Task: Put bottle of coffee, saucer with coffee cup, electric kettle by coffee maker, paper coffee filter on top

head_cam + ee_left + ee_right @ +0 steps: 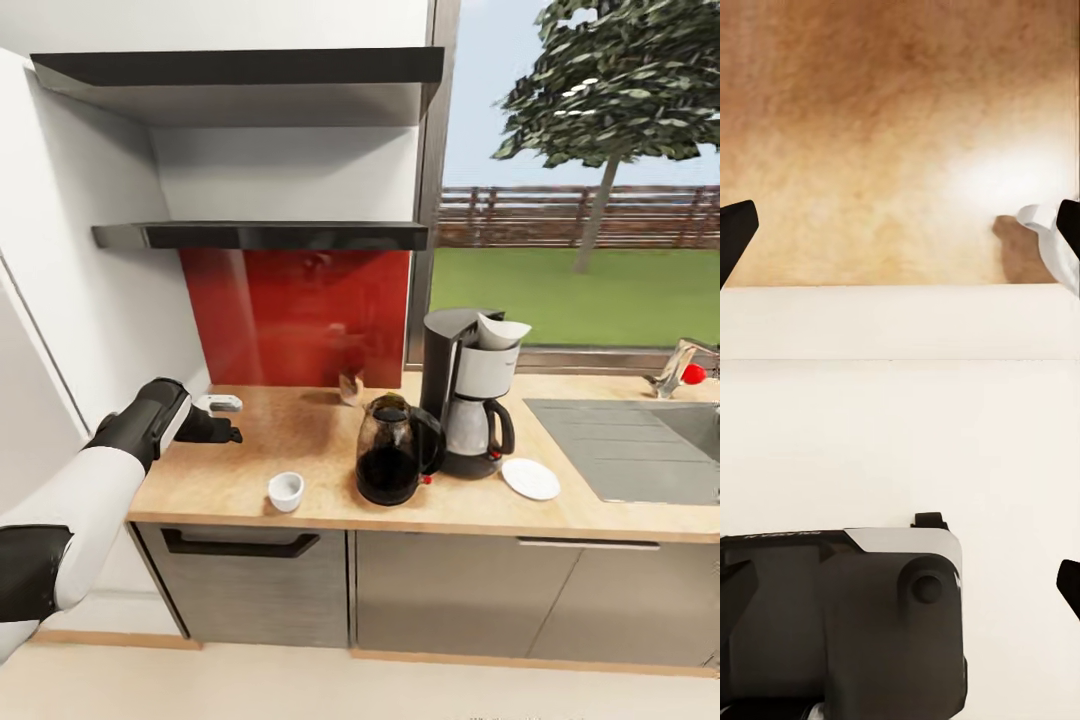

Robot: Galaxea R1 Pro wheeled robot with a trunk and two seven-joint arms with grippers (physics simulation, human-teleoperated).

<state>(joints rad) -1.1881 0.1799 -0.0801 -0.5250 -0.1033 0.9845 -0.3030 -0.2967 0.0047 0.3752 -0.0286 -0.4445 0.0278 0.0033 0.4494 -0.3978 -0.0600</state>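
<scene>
Head view first: my left arm reaches over the left end of the table (250, 480), and my left fingers (222, 418) hover above the wood with nothing between them. Coffee cup (286, 490) stands near the front edge, just right of my hand and apart from it. Right of the cup stands the electric kettle (393, 450), dark and glassy, just beside the coffee maker (468, 395), which carries the paper coffee filter (500, 330) on top. Saucer (530, 478) lies bare on the table right of the coffee maker, well apart from the cup. Two shelves (260, 235) hang above the red backsplash (295, 315).

Left wrist view: my fingers (735, 232) are spread wide over the tabletop (885, 135), the cup (1050, 240) at one edge.

Right wrist view: my own dark body (840, 622) over pale floor (900, 435); both fingertips show, spread wide.
</scene>
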